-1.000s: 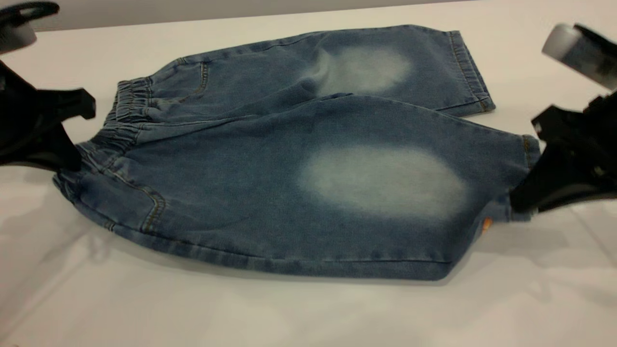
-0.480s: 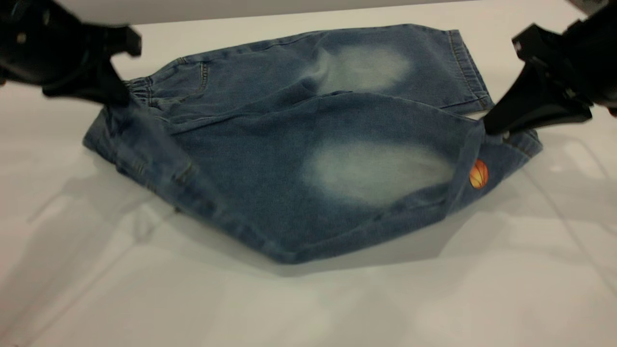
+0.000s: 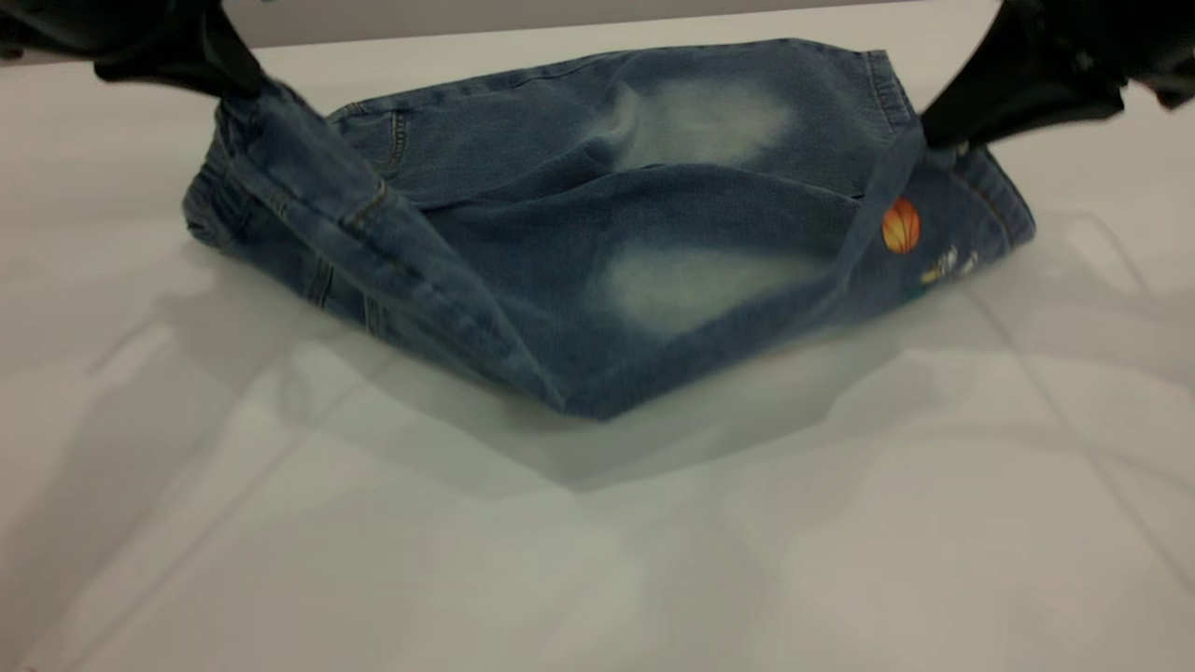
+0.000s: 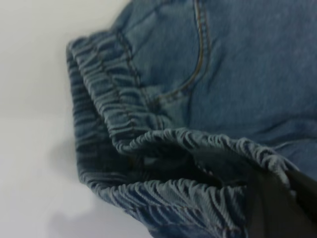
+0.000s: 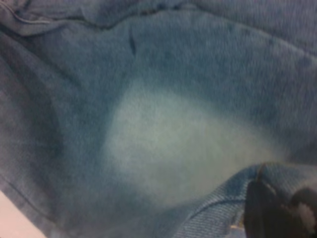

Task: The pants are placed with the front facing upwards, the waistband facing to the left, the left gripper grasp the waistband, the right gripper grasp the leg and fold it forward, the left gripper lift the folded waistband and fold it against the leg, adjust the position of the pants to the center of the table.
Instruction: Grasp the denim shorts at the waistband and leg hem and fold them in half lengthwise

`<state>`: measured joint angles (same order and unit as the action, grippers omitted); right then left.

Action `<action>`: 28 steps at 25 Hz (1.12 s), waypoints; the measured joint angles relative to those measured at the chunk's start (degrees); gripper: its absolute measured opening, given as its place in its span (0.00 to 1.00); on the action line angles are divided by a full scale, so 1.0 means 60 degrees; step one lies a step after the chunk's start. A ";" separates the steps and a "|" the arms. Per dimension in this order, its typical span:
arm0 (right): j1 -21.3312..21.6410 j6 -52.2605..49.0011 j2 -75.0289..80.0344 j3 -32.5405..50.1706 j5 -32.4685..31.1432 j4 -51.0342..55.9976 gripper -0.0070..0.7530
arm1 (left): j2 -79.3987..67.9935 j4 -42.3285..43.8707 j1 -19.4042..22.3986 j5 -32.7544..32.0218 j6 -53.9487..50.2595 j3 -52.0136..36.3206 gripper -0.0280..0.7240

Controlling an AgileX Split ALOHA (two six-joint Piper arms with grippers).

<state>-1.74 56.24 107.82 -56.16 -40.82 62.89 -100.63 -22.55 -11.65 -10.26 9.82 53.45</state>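
Note:
The blue denim pants point(image 3: 579, 243) lie across the white table point(image 3: 597, 541), their near half lifted off it and sagging in a V. My left gripper point(image 3: 238, 89) is at the upper left, shut on the near corner of the waistband point(image 4: 148, 139). A dark finger point(image 4: 277, 208) pinches the ruffled band in the left wrist view. My right gripper point(image 3: 934, 140), at the upper right, is shut on the near leg's hem point(image 3: 943, 233). The hem's turned-up underside shows an orange basketball print point(image 3: 901, 226). The right wrist view shows a finger point(image 5: 267, 208) on that hem below and right of a pale faded oval point(image 5: 168, 144).
The far leg point(image 3: 709, 121) still rests flat on the table. Bare white tabletop stretches in front of the pants and to both sides. The table's back edge point(image 3: 560, 28) runs just behind the pants.
Both grippers rose and moved toward the far side, lifting the near waistband corner and near leg hem. The near half now hangs folded over, showing more of the print.

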 joint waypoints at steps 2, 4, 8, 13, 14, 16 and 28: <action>0.0000 -0.0355 0.0000 -0.0359 -0.0071 -0.0306 0.03 | 0.0000 0.0000 0.0000 0.0009 0.0000 0.0178 0.12; 0.0000 -0.0671 0.0000 -0.0750 -0.0155 -0.0665 0.03 | 0.0000 0.0000 0.0000 0.0022 0.0000 0.0376 0.12; 0.0000 -0.1194 0.0000 -0.1430 -0.0378 -0.1150 0.03 | 0.0000 0.0000 0.0000 0.0117 0.0000 0.0564 0.12; 0.0000 -0.1616 0.0000 -0.2203 -0.0539 -0.1533 0.03 | 0.0000 0.0000 0.0000 0.0541 0.0000 0.0564 0.12; 0.0000 -0.1704 0.0000 -0.2338 -0.0539 -0.1612 0.03 | 0.0000 0.0000 0.0000 0.0602 0.0014 0.0564 0.12; 0.0000 -0.1792 0.0023 -0.2540 -0.0530 -0.1695 0.03 | 0.0000 -0.0009 0.0000 0.0699 0.0013 0.0555 0.12; 0.0000 -0.1961 0.0055 -0.3364 -0.0467 -0.1764 0.03 | 0.0000 -0.0095 0.0000 0.1127 -0.0270 0.0555 0.12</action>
<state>-1.74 44.48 108.14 -76.35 -43.62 52.31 -100.63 -23.12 -11.65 -3.50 8.20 56.79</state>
